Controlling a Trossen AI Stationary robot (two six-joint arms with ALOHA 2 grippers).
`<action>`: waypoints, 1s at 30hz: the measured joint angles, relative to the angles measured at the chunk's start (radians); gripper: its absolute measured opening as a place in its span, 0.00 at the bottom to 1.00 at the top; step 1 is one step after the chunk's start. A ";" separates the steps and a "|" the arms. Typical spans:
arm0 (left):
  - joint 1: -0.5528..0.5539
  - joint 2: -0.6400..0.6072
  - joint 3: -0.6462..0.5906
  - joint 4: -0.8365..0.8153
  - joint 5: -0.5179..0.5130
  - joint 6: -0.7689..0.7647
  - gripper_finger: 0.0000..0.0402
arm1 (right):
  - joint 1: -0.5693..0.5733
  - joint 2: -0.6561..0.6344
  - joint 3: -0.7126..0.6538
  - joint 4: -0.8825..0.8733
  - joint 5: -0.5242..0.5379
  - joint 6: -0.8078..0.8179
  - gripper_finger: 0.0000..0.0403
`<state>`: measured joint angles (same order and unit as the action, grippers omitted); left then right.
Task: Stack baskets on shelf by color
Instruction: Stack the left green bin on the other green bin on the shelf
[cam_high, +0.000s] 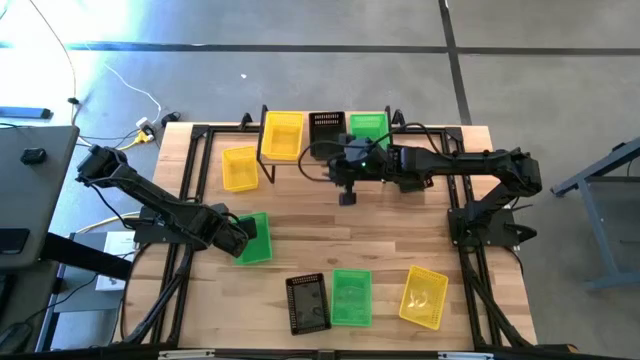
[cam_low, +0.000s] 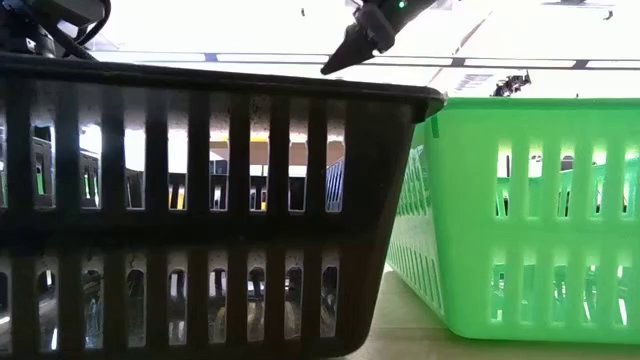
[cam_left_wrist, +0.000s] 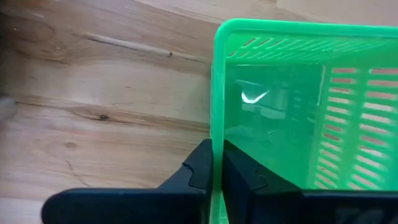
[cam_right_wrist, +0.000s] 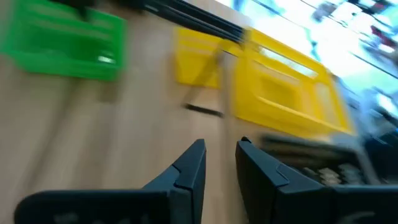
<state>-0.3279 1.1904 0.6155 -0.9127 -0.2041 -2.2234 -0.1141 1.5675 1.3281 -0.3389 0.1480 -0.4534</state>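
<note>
The left hand (cam_left_wrist: 212, 165) is clamped on a green basket's (cam_left_wrist: 298, 112) rim, its far end cut off, while the right hand (cam_right_wrist: 219, 163), fingers apart, hovers by the shelf (cam_high: 268, 160).

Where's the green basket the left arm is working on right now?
In the high view, that green basket sits on the table's left side, below the loose yellow basket. The left end effector is clamped on its rim.

You see a grey floor (cam_high: 300, 80) with dark seams around the wooden table (cam_high: 400, 230). At upper left, cables (cam_high: 60, 60) trail; a grey desk (cam_high: 35, 180) sits at left.
</note>
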 joint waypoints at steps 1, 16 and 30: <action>0.000 0.000 0.004 -0.001 0.000 0.000 0.03 | 0.007 0.000 0.000 0.000 -0.033 0.000 0.19; 0.000 0.000 0.145 -0.015 -0.149 0.113 0.01 | 0.148 0.000 0.000 0.001 -0.181 0.130 0.19; 0.023 0.000 0.313 -0.015 -0.209 0.376 0.00 | 0.325 0.000 0.000 0.150 -0.168 0.418 0.19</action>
<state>-0.3049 1.1904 0.9282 -0.9276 -0.4131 -1.8477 0.2110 1.5673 1.3285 -0.1886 -0.0203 -0.0358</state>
